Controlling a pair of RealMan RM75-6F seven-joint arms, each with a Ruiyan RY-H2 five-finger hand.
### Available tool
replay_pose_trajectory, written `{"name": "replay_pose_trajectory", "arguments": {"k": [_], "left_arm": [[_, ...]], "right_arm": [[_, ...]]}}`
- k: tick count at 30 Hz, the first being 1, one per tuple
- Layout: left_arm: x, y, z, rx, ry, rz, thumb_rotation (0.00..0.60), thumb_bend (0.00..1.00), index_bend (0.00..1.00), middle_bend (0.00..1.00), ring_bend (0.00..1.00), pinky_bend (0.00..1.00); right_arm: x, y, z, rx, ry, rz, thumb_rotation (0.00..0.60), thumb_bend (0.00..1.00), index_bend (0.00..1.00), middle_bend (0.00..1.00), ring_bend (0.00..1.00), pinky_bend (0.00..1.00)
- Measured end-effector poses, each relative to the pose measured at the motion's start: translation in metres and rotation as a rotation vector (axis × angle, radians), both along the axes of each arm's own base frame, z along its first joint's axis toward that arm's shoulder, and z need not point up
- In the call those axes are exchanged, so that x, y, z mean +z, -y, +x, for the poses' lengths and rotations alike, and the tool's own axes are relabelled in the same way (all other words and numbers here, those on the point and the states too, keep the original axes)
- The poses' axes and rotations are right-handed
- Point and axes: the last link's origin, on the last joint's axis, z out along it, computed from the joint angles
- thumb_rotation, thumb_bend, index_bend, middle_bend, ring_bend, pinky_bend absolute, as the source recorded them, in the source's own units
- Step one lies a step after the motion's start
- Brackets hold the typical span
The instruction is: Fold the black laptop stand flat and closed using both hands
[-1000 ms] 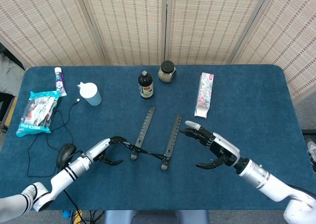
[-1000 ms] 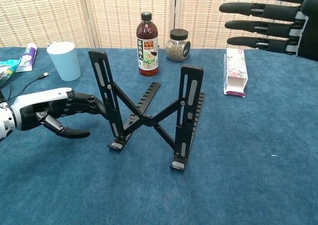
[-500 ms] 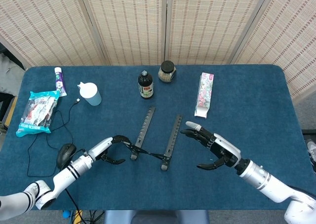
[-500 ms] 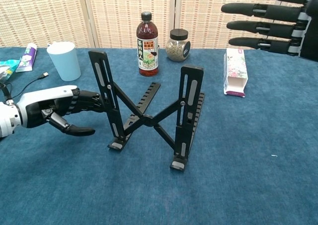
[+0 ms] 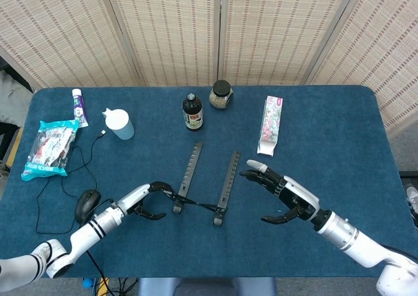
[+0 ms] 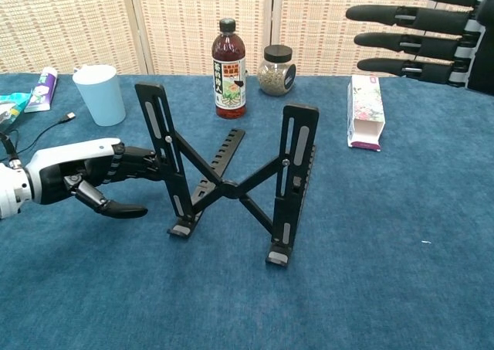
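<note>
Laptop stand (image 6: pixel 231 184) stands unfolded near the middle of the blue table (image 5: pixel 326 123), between both hands.

Much bare cloth lies around the stand toward the front edge. The right hand (image 5: pixel 284 195) hovers apart from it, fingers spread wide, holding nothing. The left hand (image 6: pixel 73 178) has its fingertips against the stand's left upright, thumb below, not clearly gripping. Bottle (image 6: pixel 228 59), jar (image 6: pixel 276 69) and carton (image 6: pixel 365 111) stand behind.

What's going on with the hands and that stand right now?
Left hand touching stand, still unfolded. Right hand open, off it. Nothing blocking.
</note>
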Motion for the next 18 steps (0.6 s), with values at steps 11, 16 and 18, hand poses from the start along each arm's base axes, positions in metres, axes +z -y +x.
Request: {"name": "replay_pose_trajectory", "arguments": {"k": [11,16,18], "left_arm": [[0.021,-0.011,0.002,-0.02,0.007,0.109,0.6,0.22,0.32,0.27,0.13,0.06],[0.036,-0.015,0.0,-0.043,-0.033,0.176,0.6,0.22,0.31,0.27,0.13,0.06],[0.043,-0.016,-0.002,-0.053,-0.058,0.21,0.6,0.22,0.31,0.27,0.13,0.06]], "right_arm": [[0.004,0.001,0.001,0.047,-0.074,-0.073,0.6,0.12,0.0,0.15,0.03,0.05],[0.006,0.0,0.002,0.095,-0.194,-0.144,0.6,0.15,0.0,0.13,0.01,0.05],[0.006,-0.001,0.003,0.119,-0.257,-0.172,0.6,0.15,0.0,0.12,0.0,0.05]]}}
